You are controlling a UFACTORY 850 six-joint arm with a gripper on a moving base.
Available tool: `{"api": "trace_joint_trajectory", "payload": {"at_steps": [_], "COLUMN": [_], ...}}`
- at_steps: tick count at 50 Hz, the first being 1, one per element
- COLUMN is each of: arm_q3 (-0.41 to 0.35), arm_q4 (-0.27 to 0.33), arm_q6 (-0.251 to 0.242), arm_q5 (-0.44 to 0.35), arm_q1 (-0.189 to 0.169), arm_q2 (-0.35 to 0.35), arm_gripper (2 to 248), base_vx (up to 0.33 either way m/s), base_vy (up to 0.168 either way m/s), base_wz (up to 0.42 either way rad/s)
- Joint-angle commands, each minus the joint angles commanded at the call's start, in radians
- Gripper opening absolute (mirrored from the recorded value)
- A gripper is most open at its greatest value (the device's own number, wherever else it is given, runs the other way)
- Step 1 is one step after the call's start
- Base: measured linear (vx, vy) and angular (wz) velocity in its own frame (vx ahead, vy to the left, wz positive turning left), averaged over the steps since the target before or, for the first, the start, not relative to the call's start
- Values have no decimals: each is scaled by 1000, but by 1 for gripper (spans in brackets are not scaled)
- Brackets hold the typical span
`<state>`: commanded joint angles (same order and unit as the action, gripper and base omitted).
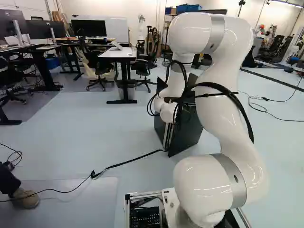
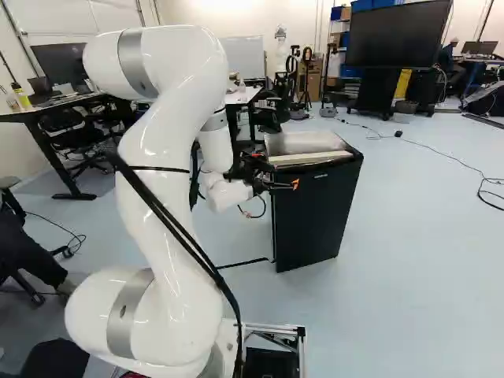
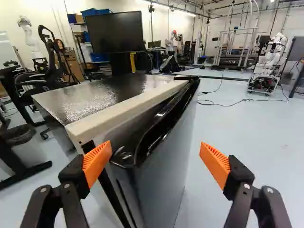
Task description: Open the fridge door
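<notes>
Pale blue floor (image 2: 425,236) runs wide across the rm, w/ a white-topped desk (image 1: 116,53) farther back; the little black fridge (image 2: 303,142) stands ahead of the base, right of centre in the R base view, its door (image 2: 311,220) on the near face. The white arm (image 2: 169,157) reaches out to the door's top corner, and the gripper (image 3: 156,146) has its fingers spread wide, holding nothing: one by the seam edge, one out past the door's front, the corner btwn them. Can't tell if the first touches, nor if the seal's parted. Step in hand, I'd say: get a hold behind the edge, prob. nr the scooped handle (image 3: 159,130). To do it well, seat the seam-side pad (image 3: 98,161) behind the lip, not against the cabinet, then ease outward slowly & follow the hinge's arc, prob. about the far side; a straight yank might slip off or drag the whole unit. Mind the floor cable (image 1: 137,160) too, esp. if the base rolls. Count: 1 fridge, 1 door, 1 gripper w/ 2 fingers & 2 orange pads, 1 big screen (image 3: 116,32) beyond.
</notes>
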<state>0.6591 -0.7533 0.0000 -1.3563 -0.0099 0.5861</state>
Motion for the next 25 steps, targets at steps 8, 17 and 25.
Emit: {"api": "trace_joint_trajectory", "payload": {"at_steps": [8,17,25], "arm_q3": [-34,-67,-93], "arm_q4": [-30,-82,-135], "arm_q6": [0,0,0], "arm_q5": [11,11,0], "arm_q1": [-8,-20,-37], "arm_q2": [-22,-43,-60], "arm_gripper": [247,247,247], "base_vx": [0,0,0], "base_vy": [0,0,0], "base_wz": [0,0,0]}}
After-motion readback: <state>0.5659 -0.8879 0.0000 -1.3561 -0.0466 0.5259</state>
